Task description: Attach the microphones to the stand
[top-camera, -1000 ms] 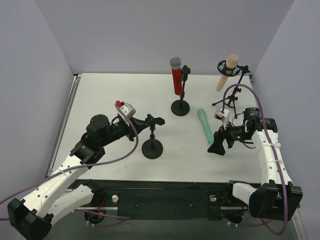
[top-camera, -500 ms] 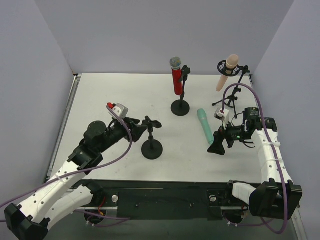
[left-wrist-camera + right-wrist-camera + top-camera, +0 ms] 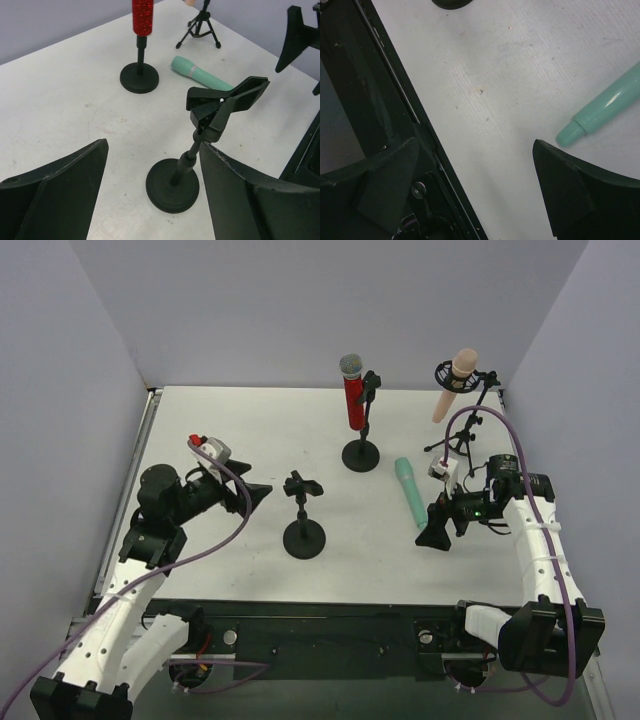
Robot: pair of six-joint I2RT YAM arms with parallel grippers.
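The glittery red microphone (image 3: pixel 352 395) stands clipped upright in a round-base stand (image 3: pixel 361 454). The peach-pink microphone (image 3: pixel 455 380) sits in the tripod stand (image 3: pixel 462 440) at the back right. Flat on the table lies the mint green microphone (image 3: pixel 408 490) (image 3: pixel 202 75) (image 3: pixel 605 107). An empty stand (image 3: pixel 303 525) (image 3: pixel 172 185) holds nothing in its black clip (image 3: pixel 227 97). My left gripper (image 3: pixel 255 495) (image 3: pixel 152 150) is open, just left of that stand and apart from it. My right gripper (image 3: pixel 436 530) (image 3: pixel 475 145) is open beside the green microphone's near end, holding nothing.
The black front rail (image 3: pixel 395 85) of the table runs close under my right gripper. White walls close in the table (image 3: pixel 220 440) on the left, back and right. A purple cable (image 3: pixel 500 420) loops over the right arm near the tripod.
My left gripper has opened and drawn back to the left, away from the empty stand's clip. The stand has stayed upright. The right arm has not moved.
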